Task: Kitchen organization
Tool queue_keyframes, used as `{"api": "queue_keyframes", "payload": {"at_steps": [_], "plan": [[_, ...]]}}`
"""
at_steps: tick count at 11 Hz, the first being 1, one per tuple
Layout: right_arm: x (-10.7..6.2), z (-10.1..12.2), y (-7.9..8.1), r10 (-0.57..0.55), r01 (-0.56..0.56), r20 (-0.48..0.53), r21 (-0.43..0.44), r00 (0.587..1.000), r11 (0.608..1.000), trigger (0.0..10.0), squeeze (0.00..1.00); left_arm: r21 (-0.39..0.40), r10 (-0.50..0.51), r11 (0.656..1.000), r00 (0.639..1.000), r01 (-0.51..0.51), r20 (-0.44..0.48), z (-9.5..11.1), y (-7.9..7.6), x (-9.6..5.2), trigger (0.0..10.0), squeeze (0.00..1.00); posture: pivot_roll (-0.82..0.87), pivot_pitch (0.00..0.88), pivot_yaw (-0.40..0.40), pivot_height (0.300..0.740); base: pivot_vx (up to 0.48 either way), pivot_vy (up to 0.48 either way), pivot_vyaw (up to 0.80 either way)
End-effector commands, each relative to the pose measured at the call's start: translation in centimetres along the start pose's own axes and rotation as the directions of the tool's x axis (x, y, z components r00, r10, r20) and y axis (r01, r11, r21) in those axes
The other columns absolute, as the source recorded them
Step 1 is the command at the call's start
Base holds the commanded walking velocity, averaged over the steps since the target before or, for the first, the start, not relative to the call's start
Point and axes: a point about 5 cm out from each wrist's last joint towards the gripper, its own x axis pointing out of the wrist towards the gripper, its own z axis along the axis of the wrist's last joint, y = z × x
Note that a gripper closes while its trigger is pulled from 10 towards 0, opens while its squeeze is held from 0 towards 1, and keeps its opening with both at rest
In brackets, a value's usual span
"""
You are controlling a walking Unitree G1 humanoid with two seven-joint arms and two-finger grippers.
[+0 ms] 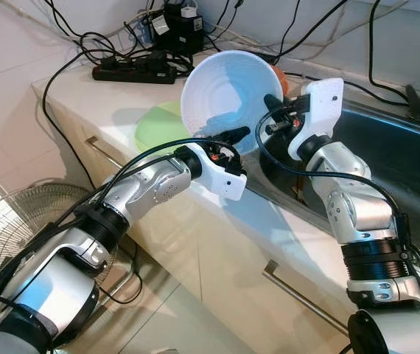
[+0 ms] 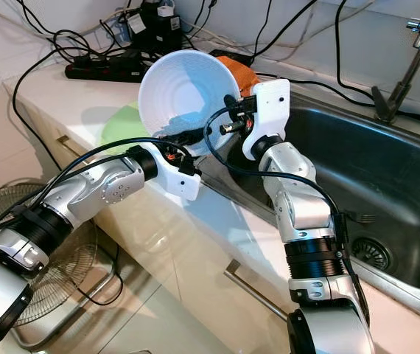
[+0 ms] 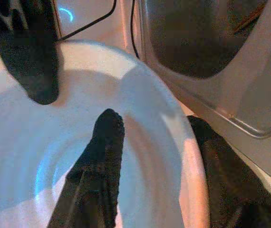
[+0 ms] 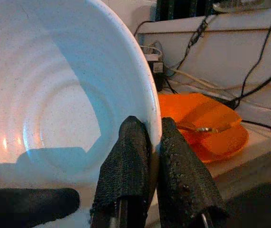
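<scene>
White bowl (image 1: 225,96) is held tilted above the surface (image 1: 195,243) at the sink (image 2: 387,169) edge. Right gripper (image 4: 152,156) fingers pinch its rim. Left gripper (image 3: 150,142) fingers are spread astride the rim (one inside, one outside). Green plate (image 1: 155,125) lies behind.
</scene>
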Motion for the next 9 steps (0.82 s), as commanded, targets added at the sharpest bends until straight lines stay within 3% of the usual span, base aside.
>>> {"api": "queue_keyframes", "payload": {"at_steps": [1, 2, 3, 6, 7, 8, 9], "plan": [[-0.1, -1.2, -0.7, -0.051, 0.05, -0.075, -0.021, 0.996, 0.999, 0.0, 0.0, 0.008, 0.135, 0.991, 0.991, -0.135, 0.022, 0.0, 3.2, 0.2, 10.0, 1.0, 0.16, 0.0, 0.026, 0.74, 0.0, 0.0, 0.0], [0.0, -1.3, -1.0, -0.074, 0.072, -0.079, -0.02, 0.994, 0.997, 0.0, 0.0, 0.0, 0.138, 0.99, 0.99, -0.138, 0.02, 0.0, 3.2, 0.1, 10.0, 1.0, 0.16, 0.0, 0.026, 0.74, 0.0, 0.0, 0.0], [0.0, -1.5, -2.2, -0.183, 0.182, -0.086, -0.018, 0.979, 0.983, 0.0, 0.0, -0.03, 0.164, 0.986, 0.986, -0.163, 0.036, 0.4, 3.3, 0.0, 10.0, 0.0, 0.16, 0.0, 0.024, 0.74, 0.0, 0.0, 0.0], [0.0, -1.1, -4.4, -0.367, 0.369, -0.057, 0.036, 0.929, 0.929, 0.0, 0.0, -0.086, 0.183, 0.98, 0.981, -0.177, 0.064, 1.0, 3.0, -0.1, 10.0, 0.0, 0.17, 0.0, 0.022, 0.74, 0.0, 0.0, 0.0], [-0.1, -0.9, -5.6, -0.449, 0.452, -0.053, 0.05, 0.892, 0.891, 0.0, 0.0, -0.215, 0.205, 0.959, 0.976, -0.186, 0.069, 1.5, 2.7, -0.1, 10.0, 0.0, 0.17, 0.0, 0.02, 0.74, 0.0, 0.0, 0.0], [-0.5, -1.3, -6.8, -0.526, 0.53, -0.068, 0.048, 0.848, 0.847, 0.0, 0.0, -0.506, 0.218, 0.845, 0.975, -0.174, 0.029, 1.8, 2.0, 0.0, 10.0, 0.0, 0.17, 0.0, 0.02, 0.74, 0.0, 0.0, 0.0], [-0.7, -1.7, -7.4, -0.559, 0.563, -0.076, 0.046, 0.826, 0.825, 0.0, 0.0, -0.664, 0.203, 0.738, 0.978, -0.119, 0.051, 2.6, 1.2, -0.1, 10.0, 0.0, 0.17, 0.0, 0.018, 0.74, 0.0, 0.0, 0.0]]}}
